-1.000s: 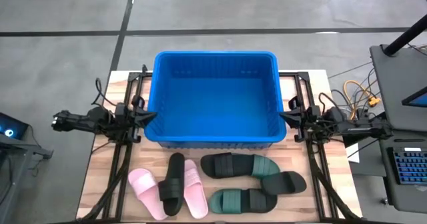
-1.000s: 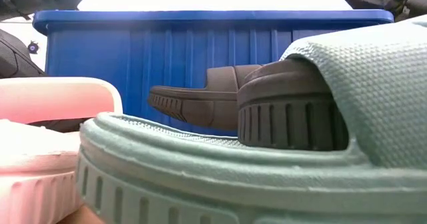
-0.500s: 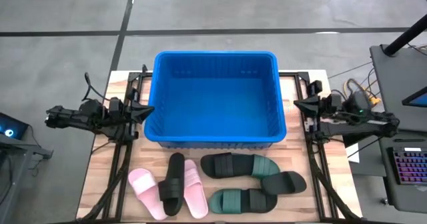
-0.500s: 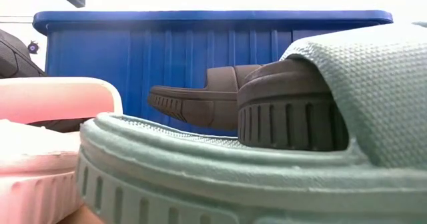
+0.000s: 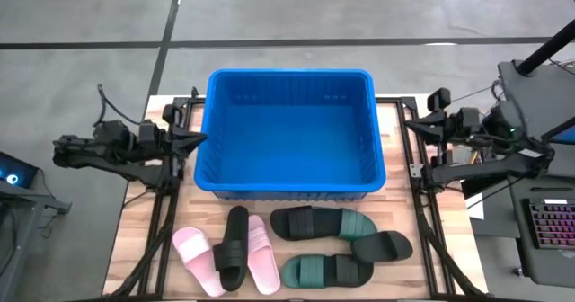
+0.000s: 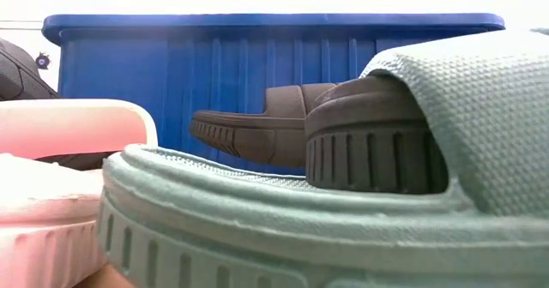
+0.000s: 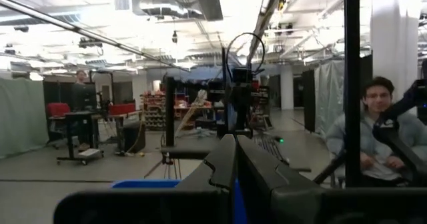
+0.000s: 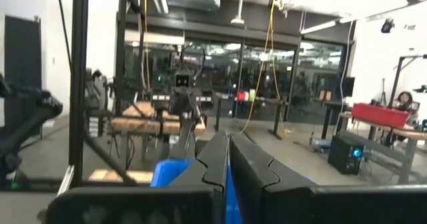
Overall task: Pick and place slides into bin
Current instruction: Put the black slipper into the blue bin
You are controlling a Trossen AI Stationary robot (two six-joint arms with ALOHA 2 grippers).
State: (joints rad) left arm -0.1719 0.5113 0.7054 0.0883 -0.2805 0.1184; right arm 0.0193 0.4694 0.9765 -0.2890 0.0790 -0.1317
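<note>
On the tabletop (image 5: 135, 239), we see the bin (image 5: 290, 131) standing empty at the far middle, with every one of the slides lying in front of its near wall. We judge the task to be at its very start: no slide is lifted or even approached. The left claw (image 5: 199, 140) sits beside the bin's left wall and the right claw (image 5: 411, 124) beside its right wall, each with its fingers pressed together and holding nothing; both wrist views show the 2 dark fingers meeting.

The next move, as we read it, calls for 1 arm to swing toward the near edge, spread its fingers, come down over a strap and grip it before carrying it over the rim.

We count 8 slides: 2 pink (image 5: 199, 260), 2 green (image 5: 324, 271) and 4 black (image 5: 232, 248). 1 black slide lies across the pink pair. The other black slides rest with the green ones at the right. A person (image 7: 380, 141) shows in the room beyond.
</note>
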